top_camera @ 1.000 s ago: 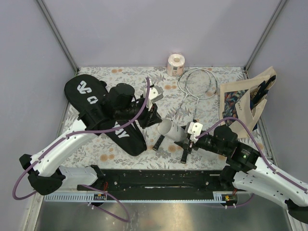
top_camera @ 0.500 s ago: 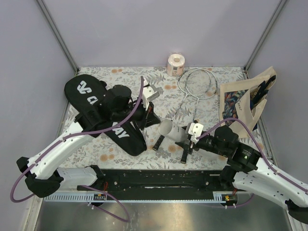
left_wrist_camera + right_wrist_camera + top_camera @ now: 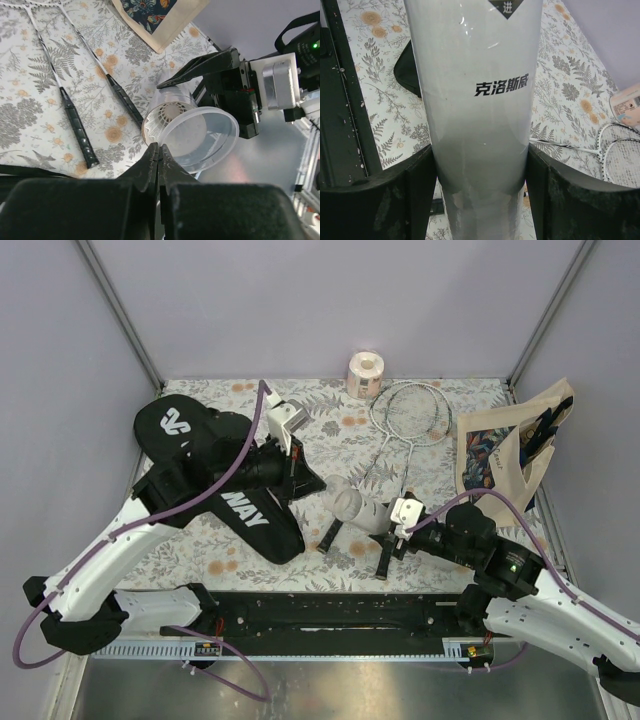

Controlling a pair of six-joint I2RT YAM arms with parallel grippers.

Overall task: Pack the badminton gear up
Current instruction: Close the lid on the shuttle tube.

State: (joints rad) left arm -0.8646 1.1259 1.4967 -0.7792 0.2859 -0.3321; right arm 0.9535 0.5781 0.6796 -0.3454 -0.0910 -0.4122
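- Now, at centre front, the right gripper clasps the white tube between its curved black pads, over the floral cloth. We read the step as either seating or removing the tube's end cap, and cannot tell which.
- Opposite, the left gripper is clenched, its tips pinching the rim of the translucent cap. The cap sits just off the tube's mouth and is tilted to it.
- Technique, in our judgement: keep the tube clamped steadily without crushing it, bring the cap square to the mouth, and move it only along the tube's axis. A pinch at a single rim point invites tilting or slipping.
- Materials: the tube is smooth, glossy and rigid-looking, printed with dark characters. The cap is thin, shallow, flexible-looking plastic. Inside the mouth we see a white ribbed form, probably a shuttlecock.
- The two rackets lie on the cloth at back right with their heads overlapping. They have slender pale shafts, and their black textured grips reach toward the tube.
- The black racket bag, soft fabric with white lettering, lies at left, partly under the left arm. We cannot tell whether it is open.
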